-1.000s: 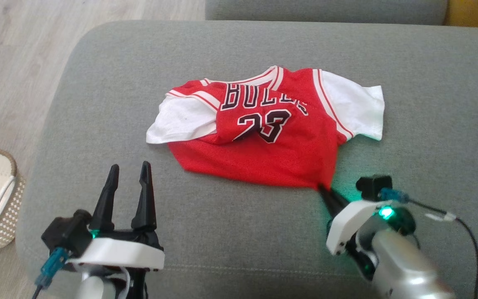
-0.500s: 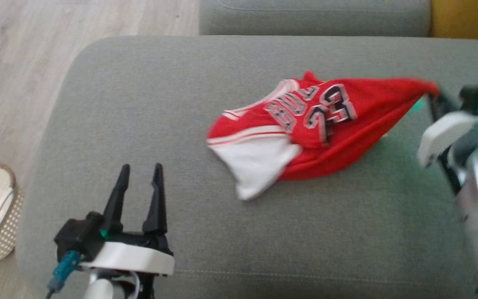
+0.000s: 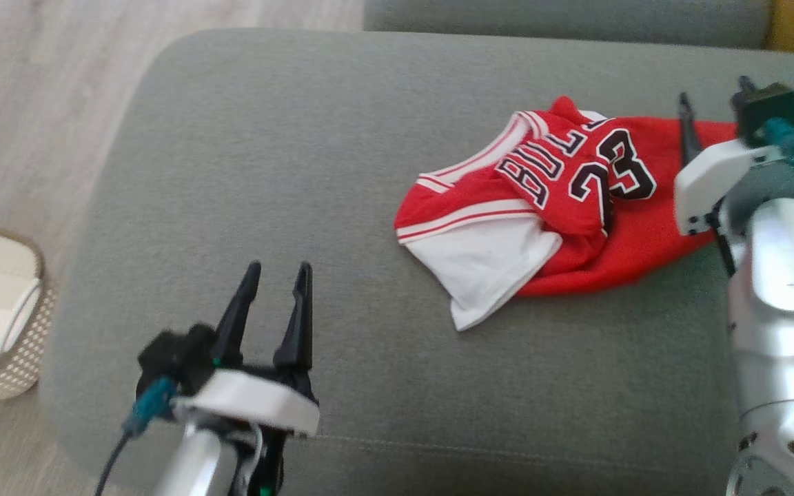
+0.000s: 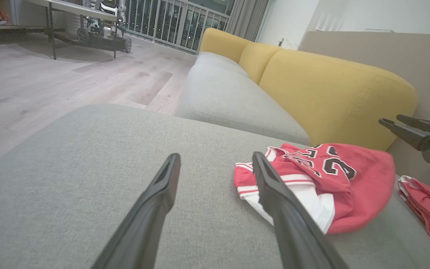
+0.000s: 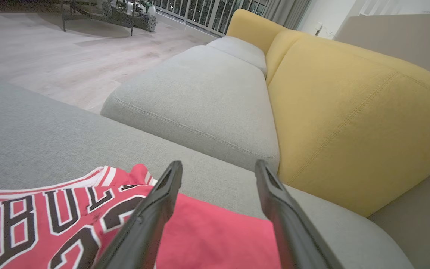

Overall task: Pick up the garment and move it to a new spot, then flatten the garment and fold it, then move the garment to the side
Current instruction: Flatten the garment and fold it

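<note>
Right claw (image 5: 218,164): two long, dark, tapering fingers standing apart with nothing between them. It is raised clear of the cloth, as the left wrist view shows (image 4: 391,118).
Left claw (image 3: 279,269): two fingers of the same shape, spread and empty, over bare cushion (image 4: 215,157).
Garment (image 3: 576,227): one red jersey with striped trim, lying crumpled and unheld. Its plain red end is directly beneath the right claw, and it sits ahead and well to the right of the left claw.
Hidden parts: the right claw's white housing (image 3: 713,93) covers the jersey's near edge in the head view. One white sleeve shows, and the rest is folded under.
Lettering: black with white edging. The "23" is partly hidden by a fold. The word above it is bent by a fold and reads "BUL" in the right wrist view (image 5: 207,239).
Seat cushion (image 3: 369,172): one, of grey woven fabric with rounded corners and a stitched seam behind the left claw.
Further cushion (image 5: 200,97): one, grey, beyond the right claw's fingertips.
Backrest (image 5: 349,112): yellow padded fabric in rounded sections, right of the right claw.
Second cloth (image 4: 427,209): one rumpled pink-red piece below the right claw, cut by the frame. Its kind cannot be told.
Basket (image 3: 25,358): one, pale, with a perforated wall, far left of the left claw and cut by the frame edge.
Floor (image 3: 38,103): pale wood planks, slightly blurred.
</note>
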You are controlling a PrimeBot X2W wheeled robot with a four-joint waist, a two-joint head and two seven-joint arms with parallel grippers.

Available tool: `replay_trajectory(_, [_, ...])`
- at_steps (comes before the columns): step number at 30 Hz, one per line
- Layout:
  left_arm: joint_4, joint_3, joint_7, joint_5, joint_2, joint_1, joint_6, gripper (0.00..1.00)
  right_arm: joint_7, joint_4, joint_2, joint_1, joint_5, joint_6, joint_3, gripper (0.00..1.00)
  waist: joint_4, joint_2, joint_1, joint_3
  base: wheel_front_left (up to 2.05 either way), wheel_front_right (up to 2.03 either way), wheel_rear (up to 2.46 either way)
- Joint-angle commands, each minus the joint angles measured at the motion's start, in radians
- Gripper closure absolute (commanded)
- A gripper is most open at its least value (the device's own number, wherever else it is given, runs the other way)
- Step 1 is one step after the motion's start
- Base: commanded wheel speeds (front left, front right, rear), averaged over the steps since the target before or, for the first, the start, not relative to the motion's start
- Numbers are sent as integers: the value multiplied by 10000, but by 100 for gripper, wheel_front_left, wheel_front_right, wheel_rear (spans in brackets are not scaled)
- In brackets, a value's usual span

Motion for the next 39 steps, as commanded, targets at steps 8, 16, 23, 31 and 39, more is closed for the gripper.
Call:
replay_trajectory(8, [2216, -372, -41, -1206, -18, -2484, -669, 0, -755, -614, 156, 640, 3112, -4, 2961, 0, -1529, 0, 0, 872, 0, 0, 0])
replay_trajectory(16, [5332, -596, 261, -2489, 48, -4527, -1088, 0, -532, -3298, 159, 2326, 5053, -4, 4224, 0, -2745, 0, 0, 1461, 0, 0, 0])
replay_trajectory(23, [7248, 102, 284, -3180, 209, -5298, -967, 0, -522, -5063, 159, 3187, 6036, -4, 4933, 0, -3435, 0, 0, 1693, 0, 0, 0])
replay_trajectory(31, [8090, 114, 181, -2961, 243, -5358, -259, 0, -254, -5833, 160, 3738, 6198, -4, 4900, 0, -3541, 0, 0, 1579, 0, 0, 0])
replay_trajectory(39, [7925, -272, 547, -3578, 44, -5323, -1113, 100, -333, -5872, 160, 4036, 6352, -4, 4760, 0, -3614, 0, 0, 1216, 0, 0, 0])
